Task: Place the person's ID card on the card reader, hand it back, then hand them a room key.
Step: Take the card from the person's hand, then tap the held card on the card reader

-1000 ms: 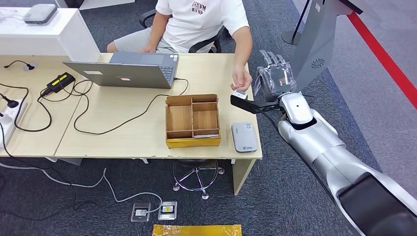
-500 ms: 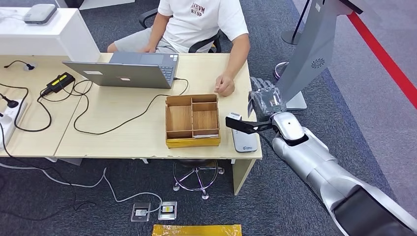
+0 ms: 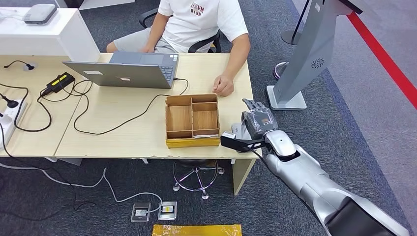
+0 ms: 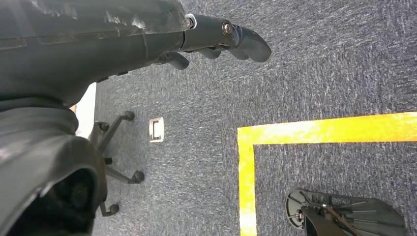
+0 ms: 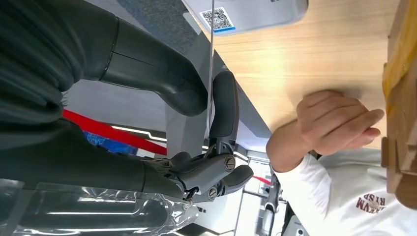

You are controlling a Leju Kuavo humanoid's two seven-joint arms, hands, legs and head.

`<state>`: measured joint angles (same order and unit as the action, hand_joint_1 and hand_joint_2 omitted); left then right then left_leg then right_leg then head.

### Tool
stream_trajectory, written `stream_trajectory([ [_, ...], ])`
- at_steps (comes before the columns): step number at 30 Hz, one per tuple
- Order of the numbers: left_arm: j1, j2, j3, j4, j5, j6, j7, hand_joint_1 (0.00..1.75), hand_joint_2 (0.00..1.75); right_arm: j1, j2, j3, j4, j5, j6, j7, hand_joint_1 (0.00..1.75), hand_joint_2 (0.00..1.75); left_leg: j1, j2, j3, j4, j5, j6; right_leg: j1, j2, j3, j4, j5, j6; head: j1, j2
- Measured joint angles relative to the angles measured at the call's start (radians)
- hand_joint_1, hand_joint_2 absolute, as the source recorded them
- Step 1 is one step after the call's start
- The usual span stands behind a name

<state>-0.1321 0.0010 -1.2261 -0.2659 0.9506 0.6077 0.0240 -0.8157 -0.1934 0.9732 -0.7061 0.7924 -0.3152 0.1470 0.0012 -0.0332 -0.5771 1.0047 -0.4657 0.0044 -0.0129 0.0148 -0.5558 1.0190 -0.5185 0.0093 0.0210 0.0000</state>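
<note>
Head view: wooden box (image 3: 193, 121), open compartments.

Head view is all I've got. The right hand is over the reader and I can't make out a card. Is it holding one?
Observer: Yes. In the right wrist view a thin card shows edge-on, pinched between the right hand's thumb and a finger.
Operator: Is it down on the reader?
Observer: Cannot tell contact. The card's edge points at the card reader, and the reader's QR sticker is uncovered beside it.
Operator: Left hand?
Observer: In the left wrist view the left hand hangs over the carpet, fingers open, with nothing in it.
</note>
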Motion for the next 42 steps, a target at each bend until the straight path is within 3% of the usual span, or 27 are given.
stream_trajectory([
  [28,0.0,0.001,0.0,0.0,-0.006,-0.007,0.0,0.0,0.0,0.034,-0.001,0.034,0.033,-0.03,-0.021,0.015,1.75,1.75,0.0,0.001,0.001,0.0,0.0,0.0,0.0,0.003,0.0,0.0,0.0,0.0,0.0,0.0],
  [42,0.0,0.001,-0.001,0.0,-0.009,-0.002,0.0,0.0,0.0,0.0,-0.006,0.037,0.039,-0.046,-0.062,0.04,1.75,1.75,0.0,0.002,0.0,0.0,0.0,0.0,0.0,0.003,0.0,0.0,0.0,0.0,0.0,0.0],
])
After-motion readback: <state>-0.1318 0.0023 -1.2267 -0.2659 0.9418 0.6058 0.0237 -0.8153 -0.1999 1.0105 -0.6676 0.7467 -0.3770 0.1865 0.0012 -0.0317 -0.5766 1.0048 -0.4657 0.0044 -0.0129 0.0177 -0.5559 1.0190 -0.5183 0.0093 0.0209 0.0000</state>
